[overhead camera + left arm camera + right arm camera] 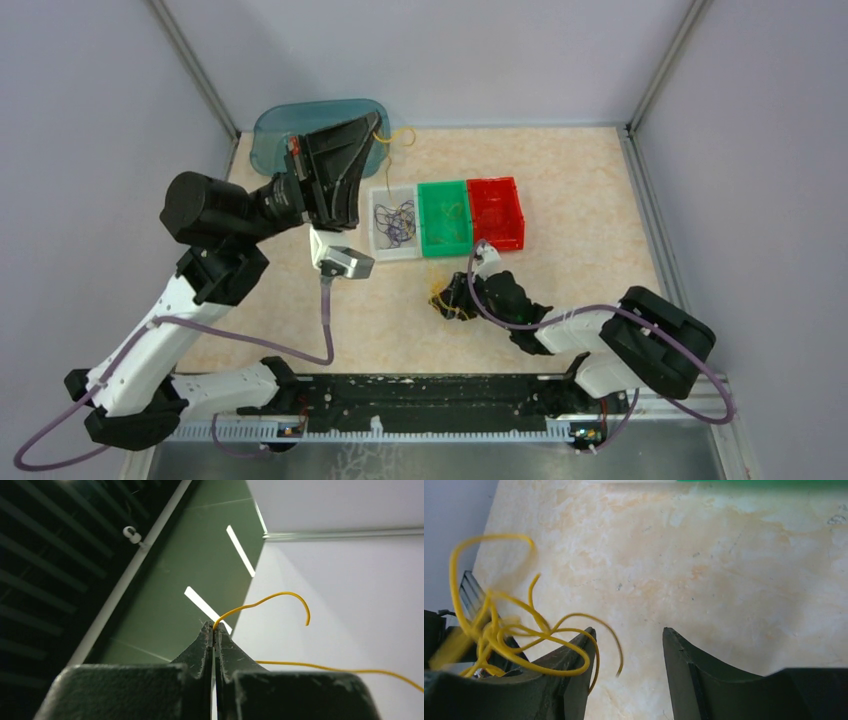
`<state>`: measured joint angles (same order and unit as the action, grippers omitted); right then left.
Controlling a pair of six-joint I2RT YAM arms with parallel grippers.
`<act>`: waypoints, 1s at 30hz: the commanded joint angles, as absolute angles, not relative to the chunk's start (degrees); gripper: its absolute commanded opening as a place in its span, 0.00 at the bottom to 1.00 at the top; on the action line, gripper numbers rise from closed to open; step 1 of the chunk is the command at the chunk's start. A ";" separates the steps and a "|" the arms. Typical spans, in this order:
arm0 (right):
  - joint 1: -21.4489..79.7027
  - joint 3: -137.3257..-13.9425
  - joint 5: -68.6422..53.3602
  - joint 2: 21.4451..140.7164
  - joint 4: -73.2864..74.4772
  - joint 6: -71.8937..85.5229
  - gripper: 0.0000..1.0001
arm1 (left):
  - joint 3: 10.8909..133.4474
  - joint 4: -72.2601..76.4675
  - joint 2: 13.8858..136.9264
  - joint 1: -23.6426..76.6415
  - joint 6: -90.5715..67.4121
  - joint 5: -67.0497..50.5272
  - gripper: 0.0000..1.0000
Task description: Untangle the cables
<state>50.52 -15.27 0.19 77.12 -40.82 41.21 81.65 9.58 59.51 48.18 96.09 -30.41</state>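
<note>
Left jaws together on yellow cable [287,593], free end in a rightward arch; right jaws apart beside yellow clump [494,630]

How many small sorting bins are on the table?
3, in a row mid-table: clear bin left, holding purple wires; green bin middle; red bin right.

Three bins, white [400,252], green [445,242] and red [497,228], one blue tray [275,135], one purple cable clump [395,220], several yellow cables [403,133] [441,300].
</note>
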 commanded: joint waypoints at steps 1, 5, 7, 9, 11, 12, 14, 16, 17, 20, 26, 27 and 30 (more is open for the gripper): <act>50.89 -14.17 1.99 77.87 -42.98 41.36 0.53 | 86.90 17.00 61.65 48.40 100.07 -27.49 0.00; 50.89 -12.59 3.17 77.96 -43.07 41.35 0.55 | 92.09 19.25 64.30 48.35 101.34 -26.23 0.00; 50.92 -12.11 3.61 77.96 -43.10 41.34 0.55 | 95.08 19.86 65.83 48.36 102.43 -25.43 0.00; 50.93 -11.87 4.10 77.97 -42.77 41.15 0.56 | 99.10 19.59 67.82 48.43 103.02 -24.66 0.00; 50.89 -11.77 4.75 77.98 -42.23 40.95 0.57 | 103.02 19.11 69.69 48.40 104.13 -23.71 0.00; 50.91 -11.78 5.01 77.96 -42.01 40.80 0.57 | 104.55 19.08 70.52 48.38 104.24 -23.32 0.00; 50.89 -11.74 5.42 77.96 -41.57 40.59 0.58 | 106.96 17.66 71.57 48.37 102.91 -22.46 0.00; 50.93 -11.93 5.86 77.20 -40.73 40.23 0.59 | 106.65 14.91 71.10 48.43 101.68 -21.66 0.00; 50.94 -12.11 6.23 76.39 -39.87 39.90 0.59 | 105.32 13.95 70.55 48.36 101.44 -21.41 0.00; 50.89 -13.12 7.29 71.98 -36.01 38.60 0.62 | 98.48 11.32 67.95 48.35 99.72 -20.74 0.00; 50.89 -17.23 11.91 59.61 -21.97 34.86 0.71 | 84.30 8.08 63.21 48.38 96.94 -18.97 0.00; 50.91 -18.01 12.78 57.77 -19.89 34.10 0.72 | 82.45 7.85 62.79 48.42 95.59 -18.52 0.00; 50.85 -20.24 15.17 53.11 -14.42 31.93 0.73 | 77.54 7.22 62.18 48.41 93.04 -16.59 0.00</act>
<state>50.52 -15.62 10.52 58.28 -22.02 35.97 82.00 8.93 63.35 48.18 97.12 -19.94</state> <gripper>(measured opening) 0.724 0.007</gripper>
